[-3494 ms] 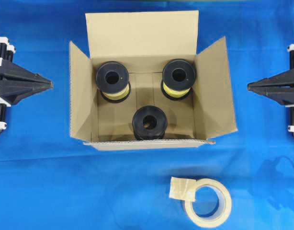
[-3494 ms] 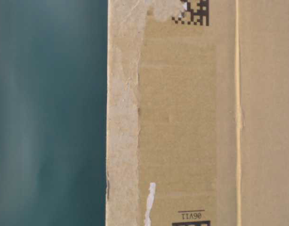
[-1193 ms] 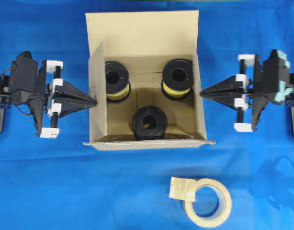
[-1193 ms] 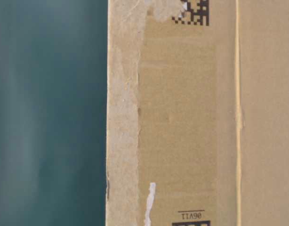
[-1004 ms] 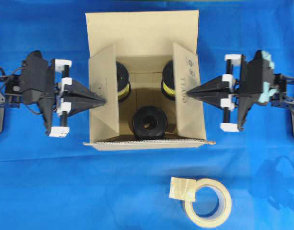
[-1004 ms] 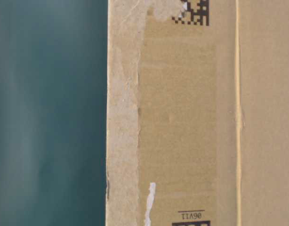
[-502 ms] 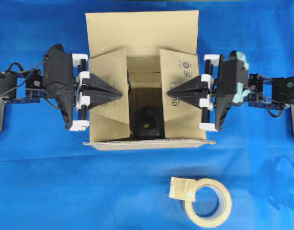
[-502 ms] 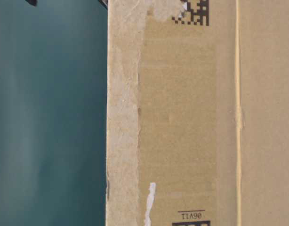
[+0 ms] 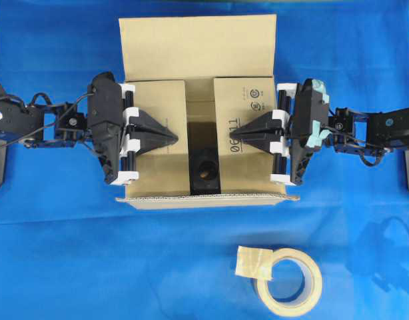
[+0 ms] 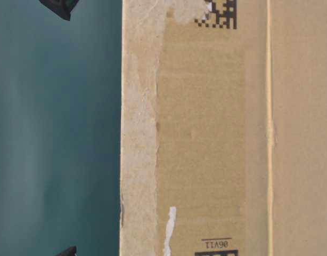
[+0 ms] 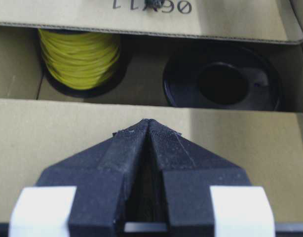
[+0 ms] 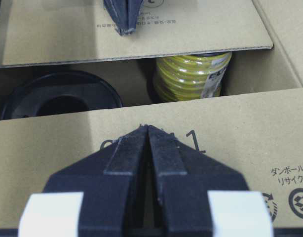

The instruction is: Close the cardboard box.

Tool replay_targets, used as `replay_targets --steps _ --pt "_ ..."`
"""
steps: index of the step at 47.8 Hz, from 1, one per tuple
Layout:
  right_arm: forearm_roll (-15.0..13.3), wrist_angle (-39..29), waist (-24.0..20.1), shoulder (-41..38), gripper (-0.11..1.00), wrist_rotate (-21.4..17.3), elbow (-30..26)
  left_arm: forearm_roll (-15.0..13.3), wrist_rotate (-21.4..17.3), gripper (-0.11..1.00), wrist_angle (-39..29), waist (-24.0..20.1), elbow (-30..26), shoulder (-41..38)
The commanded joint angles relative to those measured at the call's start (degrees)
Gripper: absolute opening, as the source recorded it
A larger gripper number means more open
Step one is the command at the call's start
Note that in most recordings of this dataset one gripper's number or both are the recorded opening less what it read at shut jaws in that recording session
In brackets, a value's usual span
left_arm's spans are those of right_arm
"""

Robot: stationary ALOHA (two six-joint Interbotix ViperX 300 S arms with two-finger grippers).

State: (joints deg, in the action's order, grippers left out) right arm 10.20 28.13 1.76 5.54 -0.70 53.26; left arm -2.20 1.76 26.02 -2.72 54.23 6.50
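The cardboard box (image 9: 198, 47) stands mid-table with its back flap laid open. Both side flaps lie nearly flat over the opening, with a gap between them. My left gripper (image 9: 172, 135) is shut, its tip pressing on the left flap (image 9: 158, 100). My right gripper (image 9: 232, 137) is shut too and rests on the printed right flap (image 9: 248, 100). In the left wrist view the shut gripper (image 11: 148, 122) lies on the flap (image 11: 53, 143). The right wrist view shows the same for the other gripper (image 12: 148, 127) on its flap (image 12: 240, 128). The table-level view is mostly filled by the box side (image 10: 217, 133).
Through the gap show a black spool (image 9: 204, 170) and a yellow-wound spool (image 11: 80, 54). A beige tape roll (image 9: 291, 280) lies on the blue cloth (image 9: 58, 253) in front of the box, to the right. The front box edge (image 9: 204, 199) runs below the grippers.
Both arms have moved inward from the table sides. They pushed the side flaps from upright down over the opening, covering the two back spools.
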Motion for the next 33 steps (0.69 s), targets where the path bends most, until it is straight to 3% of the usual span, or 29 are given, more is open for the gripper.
replay_targets --steps 1,9,20,33 --pt "0.2 0.9 0.0 0.4 0.0 -0.1 -1.2 -0.1 -0.2 0.0 0.6 -1.0 -1.9 -0.1" --pt "0.2 0.9 -0.3 0.3 0.0 -0.1 -1.3 0.1 -1.0 0.0 1.6 -4.0 -5.8 -2.2" --pt "0.2 0.9 -0.5 0.3 0.0 -0.1 -1.4 0.1 -5.8 0.0 1.0 -7.8 -12.3 -6.2" --pt "0.2 0.9 -0.5 0.3 0.0 -0.1 -1.3 0.1 -6.8 0.0 0.9 -8.8 -16.5 -8.9"
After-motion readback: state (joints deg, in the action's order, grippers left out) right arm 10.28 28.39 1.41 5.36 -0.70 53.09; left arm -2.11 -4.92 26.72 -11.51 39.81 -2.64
